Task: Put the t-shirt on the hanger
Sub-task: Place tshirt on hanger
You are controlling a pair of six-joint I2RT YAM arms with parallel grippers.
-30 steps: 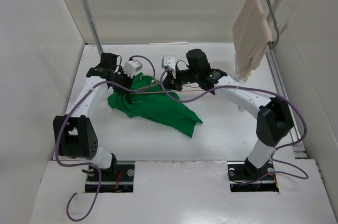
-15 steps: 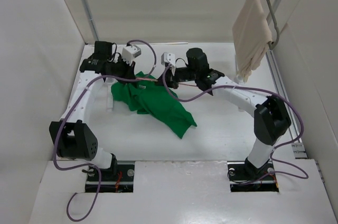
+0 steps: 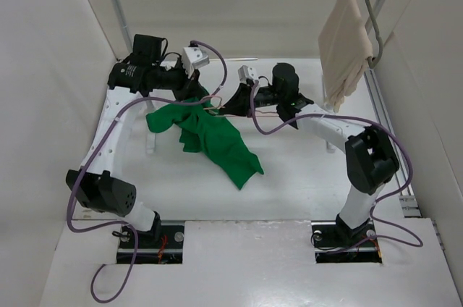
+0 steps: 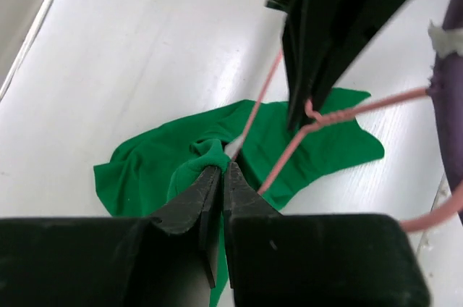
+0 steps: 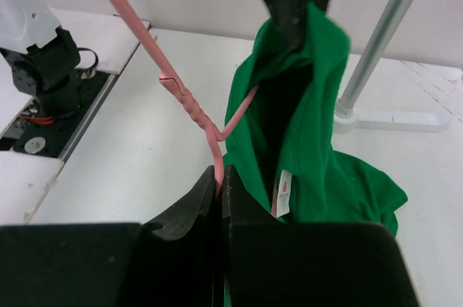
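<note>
Bright, even, diffuse light fills all three views. The white desk (image 3: 304,177) carries only a faint, soft shadow beside the t-shirt (image 3: 217,144). In the left wrist view pale glare streaks the desk at upper centre, and the purple cable (image 4: 452,104) at the right edge is blurred. The left tool (image 4: 221,177) and right tool (image 5: 219,180) read as near-featureless black along the bottom of their frames.

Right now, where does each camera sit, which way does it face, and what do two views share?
Top external: above and behind, facing down on the table, left arm and right arm in view.
Left wrist: on the left arm, looking down past the left gripper, shut on the t-shirt.
Right wrist: on the right arm, looking across the table past the right gripper, shut on the hanger.
Both wrist views share t-shirt and hanger.
</note>
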